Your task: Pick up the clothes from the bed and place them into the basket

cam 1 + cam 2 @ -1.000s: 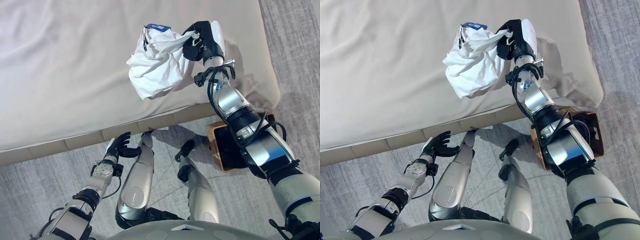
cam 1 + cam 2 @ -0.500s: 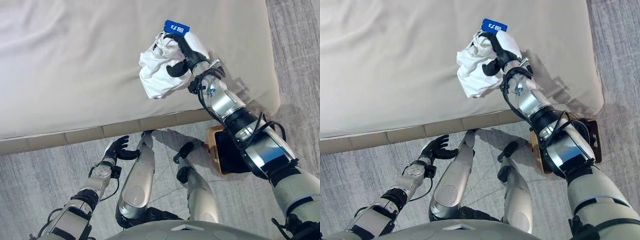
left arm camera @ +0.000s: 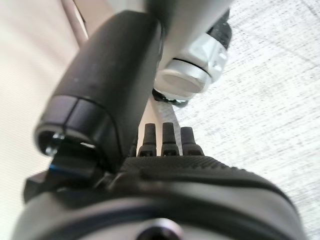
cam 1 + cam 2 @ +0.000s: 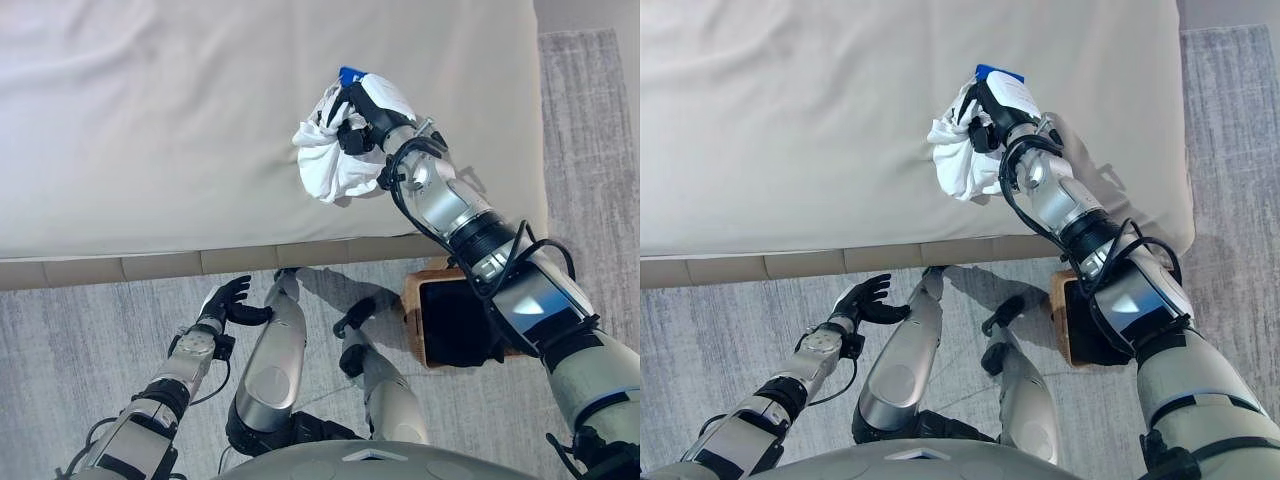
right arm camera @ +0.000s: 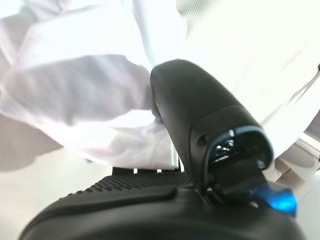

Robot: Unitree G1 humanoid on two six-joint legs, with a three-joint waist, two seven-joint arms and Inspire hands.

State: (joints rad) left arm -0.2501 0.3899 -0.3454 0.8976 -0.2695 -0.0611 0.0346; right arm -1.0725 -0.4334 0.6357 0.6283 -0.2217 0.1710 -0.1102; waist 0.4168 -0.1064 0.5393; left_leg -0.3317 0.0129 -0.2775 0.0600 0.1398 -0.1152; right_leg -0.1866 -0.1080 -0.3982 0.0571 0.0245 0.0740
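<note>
Grasping is the step in hand: the right hand [image 4: 372, 112] is closing its fingers and thumb round a bunched white garment [image 4: 330, 165], which rests on the near right part of the bed [image 4: 140, 130]. The basket [image 4: 455, 325] stands on the floor just off the bed's near right corner, partly hidden under the right forearm. Judging by this, the next move calls for closing the fingers fully on the cloth, then lifting it off the bed. The left hand [image 4: 228, 300] idles low near the floor, fingers relaxed and holding nothing.
</note>
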